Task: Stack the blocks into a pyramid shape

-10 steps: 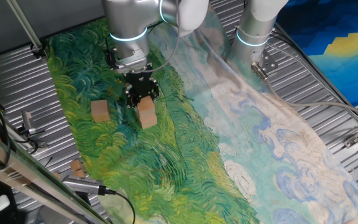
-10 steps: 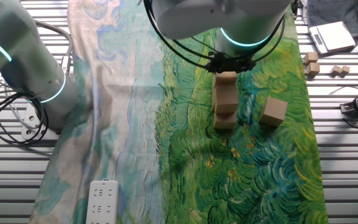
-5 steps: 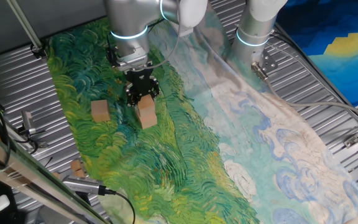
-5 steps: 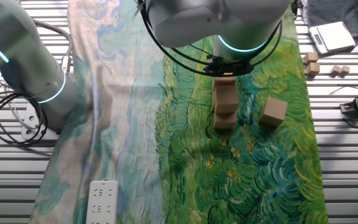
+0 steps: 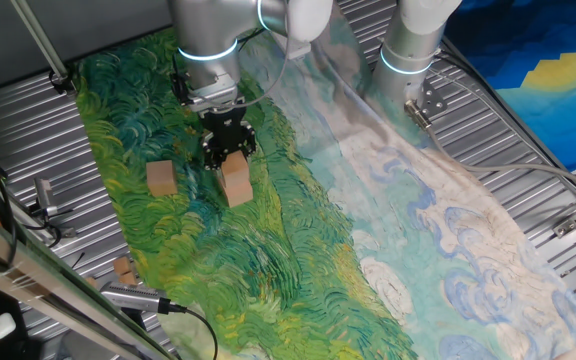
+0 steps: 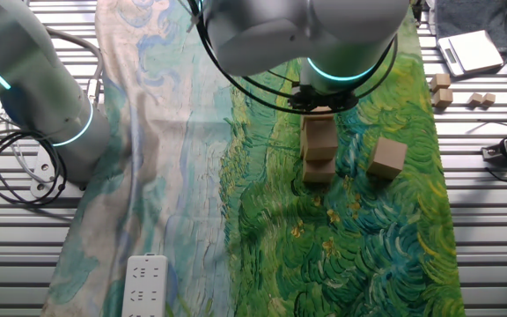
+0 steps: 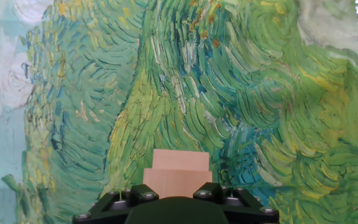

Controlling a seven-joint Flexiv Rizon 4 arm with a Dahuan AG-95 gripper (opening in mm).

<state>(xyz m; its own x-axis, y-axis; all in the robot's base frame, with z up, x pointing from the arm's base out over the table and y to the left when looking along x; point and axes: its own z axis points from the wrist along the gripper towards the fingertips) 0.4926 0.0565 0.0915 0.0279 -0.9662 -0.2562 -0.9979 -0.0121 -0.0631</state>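
Note:
Two blocks stand one on the other on the green part of the painted cloth; the upper block (image 5: 236, 183) (image 6: 320, 138) (image 7: 177, 180) covers most of the lower block (image 6: 318, 169) (image 7: 180, 158). My gripper (image 5: 228, 150) (image 6: 321, 109) (image 7: 177, 194) hangs straight over this stack, its fingers flanking the upper block. The fingertips are hidden behind the hand, so I cannot see whether they press on the wood. A tan patch right under the hand in the other fixed view is too covered to identify. A third block (image 5: 162, 179) (image 6: 386, 156) lies alone on the cloth, about one block's width from the stack.
A second arm's base (image 5: 413, 50) (image 6: 60, 114) stands beside the cloth. Small tan pieces (image 6: 439, 85) (image 6: 478, 99) (image 5: 123, 268) lie on the metal slats off the cloth. A white power strip (image 6: 146, 283) lies at the cloth's pale end. A cabled tool (image 5: 138, 298) rests at the edge.
The arm has shifted slightly over the stack and now covers more of it in the other fixed view. The blocks have not moved.

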